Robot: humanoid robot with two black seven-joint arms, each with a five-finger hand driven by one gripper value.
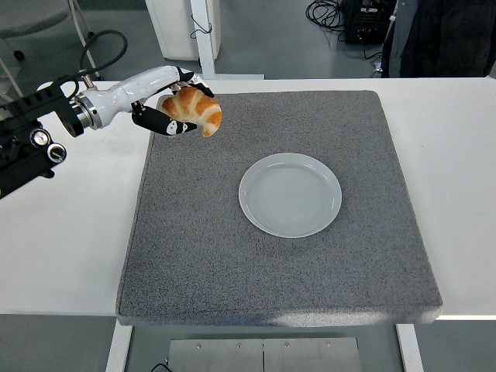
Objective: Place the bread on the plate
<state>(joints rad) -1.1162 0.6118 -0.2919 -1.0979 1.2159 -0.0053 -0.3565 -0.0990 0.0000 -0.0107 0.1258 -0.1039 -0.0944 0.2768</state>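
The left hand [172,105] gripped the bread [194,109], a golden croissant, fingers curled over its top and thumb under it, holding it raised above the far-left corner of the grey mat [279,256] on the white counter [70,232]. The pale plate [290,194] sat empty at the mat's centre, well apart from the croissant. No writing or brand could be read anywhere.

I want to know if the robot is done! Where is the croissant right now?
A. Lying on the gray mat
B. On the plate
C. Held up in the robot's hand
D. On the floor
C: the left hand grips the croissant, off to the left of the empty plate.
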